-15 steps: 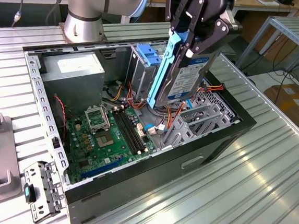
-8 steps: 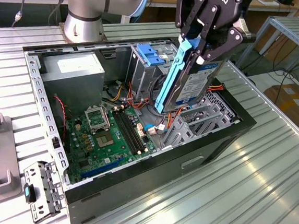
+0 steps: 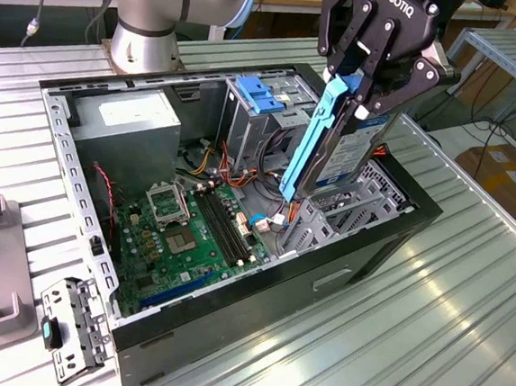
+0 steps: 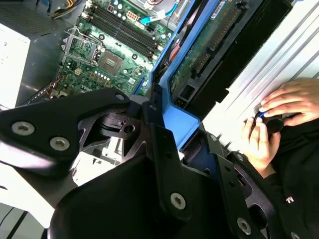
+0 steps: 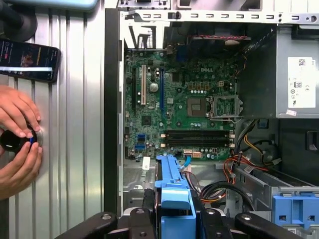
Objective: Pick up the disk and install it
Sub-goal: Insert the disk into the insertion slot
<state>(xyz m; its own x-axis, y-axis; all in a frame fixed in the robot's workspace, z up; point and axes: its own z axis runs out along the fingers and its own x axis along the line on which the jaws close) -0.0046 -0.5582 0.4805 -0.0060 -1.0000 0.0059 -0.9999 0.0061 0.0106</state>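
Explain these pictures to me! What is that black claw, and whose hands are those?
The black claw is the gripper, the "hand" at the end of a robot arm. It is shut on the disk, a flat silver part with blue rails, and holds it tilted over an open computer case.

One picture comes from a camera standing off to the side. The other two come from cameras riding on the arm near its wrist, looking past the gripper.

Inside the case you can see a green circuit board and a grey power box. The case sits on a ribbed metal table.

In both wrist views a person's hands are on the table beside the case, holding a small black round thing. A phone lies near them.
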